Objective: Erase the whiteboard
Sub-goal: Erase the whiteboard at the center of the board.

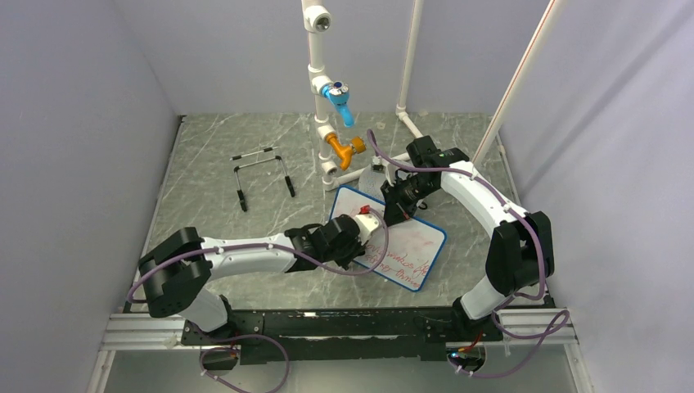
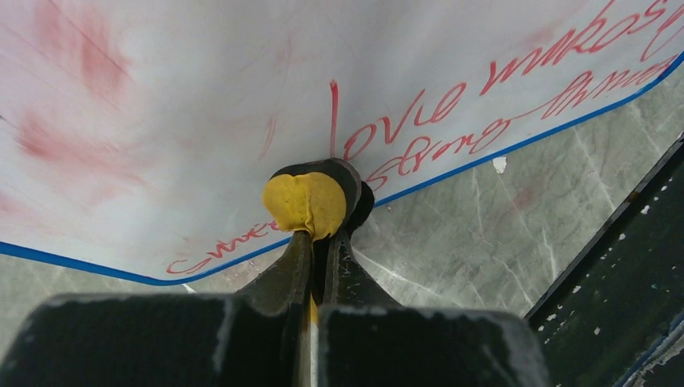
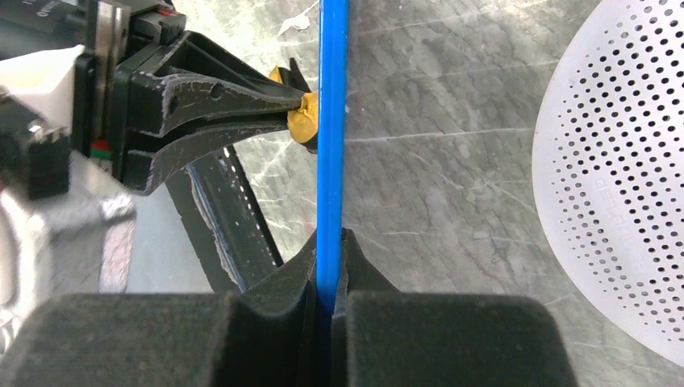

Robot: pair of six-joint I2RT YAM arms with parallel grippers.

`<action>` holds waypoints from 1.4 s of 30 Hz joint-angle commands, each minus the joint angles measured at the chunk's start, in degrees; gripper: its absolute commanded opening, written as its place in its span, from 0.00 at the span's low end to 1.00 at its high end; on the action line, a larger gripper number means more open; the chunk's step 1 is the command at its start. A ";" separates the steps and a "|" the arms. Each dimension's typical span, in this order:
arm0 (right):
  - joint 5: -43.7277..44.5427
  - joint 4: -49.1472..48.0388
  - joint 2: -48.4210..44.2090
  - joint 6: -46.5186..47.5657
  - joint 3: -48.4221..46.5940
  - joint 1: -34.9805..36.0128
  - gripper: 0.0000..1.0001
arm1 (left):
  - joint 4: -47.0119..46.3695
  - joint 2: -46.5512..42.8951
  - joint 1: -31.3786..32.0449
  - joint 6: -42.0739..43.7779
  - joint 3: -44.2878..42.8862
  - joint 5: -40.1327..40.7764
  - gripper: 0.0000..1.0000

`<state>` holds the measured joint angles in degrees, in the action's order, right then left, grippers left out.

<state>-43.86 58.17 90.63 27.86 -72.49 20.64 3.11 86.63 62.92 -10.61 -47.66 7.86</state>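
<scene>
The whiteboard [image 1: 412, 246] is held up at a tilt over the middle of the table, white with a thin blue frame. Red handwriting [image 2: 516, 89] runs along its near side, and pink smears [image 2: 72, 137] cover the rest. My left gripper [image 2: 323, 235] is shut on a small yellow eraser pad [image 2: 305, 201] with a black back. The pad rests on the board's face close to the near blue edge. My right gripper [image 3: 331, 244] is shut on the board's blue frame [image 3: 331, 121] at the far side. In the right wrist view the eraser pad [image 3: 303, 121] touches the frame from the left.
A round grey perforated disc [image 3: 621, 177] lies just behind the board beside my right gripper. White pipes with a blue valve [image 1: 337, 98] and an orange valve [image 1: 345, 149] stand at the back. A black wire stand [image 1: 263, 173] sits back left. A black rail [image 1: 344, 323] runs along the near edge.
</scene>
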 commanded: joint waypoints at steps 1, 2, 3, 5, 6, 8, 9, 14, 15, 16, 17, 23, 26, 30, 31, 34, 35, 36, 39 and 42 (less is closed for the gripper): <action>-5.98 -1.56 -1.54 5.81 -0.31 1.31 0.00 | -1.24 0.47 -2.09 4.32 -9.44 4.38 0.00; -5.98 -1.56 -1.55 5.85 -0.24 1.36 0.00 | -0.98 0.54 -2.42 4.86 -10.83 4.59 0.00; -5.98 -1.50 -1.58 5.89 -0.32 1.29 0.00 | -0.89 0.55 -2.69 5.34 -12.28 4.55 0.00; -5.98 -1.48 -1.52 5.89 -0.21 1.32 0.00 | -0.79 0.66 -3.09 6.31 -14.44 4.98 0.00; -5.97 -1.45 -1.58 5.96 -0.24 1.32 0.00 | -0.75 0.71 -3.21 6.90 -15.40 5.31 0.00; -5.98 -1.45 -1.56 5.98 -0.30 1.32 0.00 | -0.53 0.50 -3.31 7.79 -16.94 5.98 0.00; -5.93 -1.48 -1.57 6.03 -0.29 1.32 0.00 | -0.53 0.22 -3.40 8.02 -17.26 6.09 0.00; -5.89 -1.51 -1.48 5.95 -0.20 1.33 0.00 | -0.88 -1.85 -3.46 8.04 -16.24 5.04 0.00; -5.89 -1.52 -1.45 5.98 -0.24 1.26 0.00 | -0.88 -2.29 -3.47 7.85 -15.55 4.70 0.00; -5.89 -1.49 -1.46 6.00 -0.21 1.27 0.00 | -0.91 -2.68 -3.44 7.62 -14.59 4.35 0.00; -5.89 -1.51 -1.45 5.94 -0.21 1.30 0.00 | -0.96 -3.02 -3.46 7.22 -13.47 3.90 0.00; -5.81 -1.53 -1.36 5.89 -0.21 1.25 0.00 | -2.55 -4.39 -3.19 3.89 -5.21 0.21 0.00; -5.82 -1.65 -1.25 5.89 -0.21 1.34 0.00 | -4.67 -4.40 -2.08 2.60 -0.68 -0.59 0.00; -5.87 -1.58 -1.16 5.89 -0.25 1.28 0.00 | -5.21 -2.50 0.47 1.19 2.46 -0.28 0.00; -5.82 -1.65 -1.16 5.89 -0.24 1.30 0.00 | -5.17 -1.80 1.06 0.78 3.01 -0.19 0.00; -5.89 -1.65 -1.20 5.87 -0.23 1.28 0.00 | -4.87 0.62 2.82 -0.59 4.05 -0.29 0.00; -5.89 -1.54 -1.21 5.89 -0.23 1.30 0.00 | -4.76 1.30 3.38 -0.96 4.28 -0.32 0.00; -5.93 -1.49 -1.17 5.91 -0.22 1.33 0.00 | -4.37 1.87 3.93 -1.34 4.40 -0.24 0.00; -5.98 -1.50 -1.16 5.89 -0.25 1.30 0.00 | -3.36 3.06 4.89 -2.10 4.88 0.04 0.00; -5.98 -1.54 -1.31 5.90 -0.22 1.32 0.00 | -3.55 3.41 4.94 -2.56 5.48 0.24 0.00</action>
<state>-44.27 58.70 90.63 28.77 -72.47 21.17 -1.87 88.77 67.68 -10.98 -43.33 7.53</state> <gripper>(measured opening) 0.048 0.040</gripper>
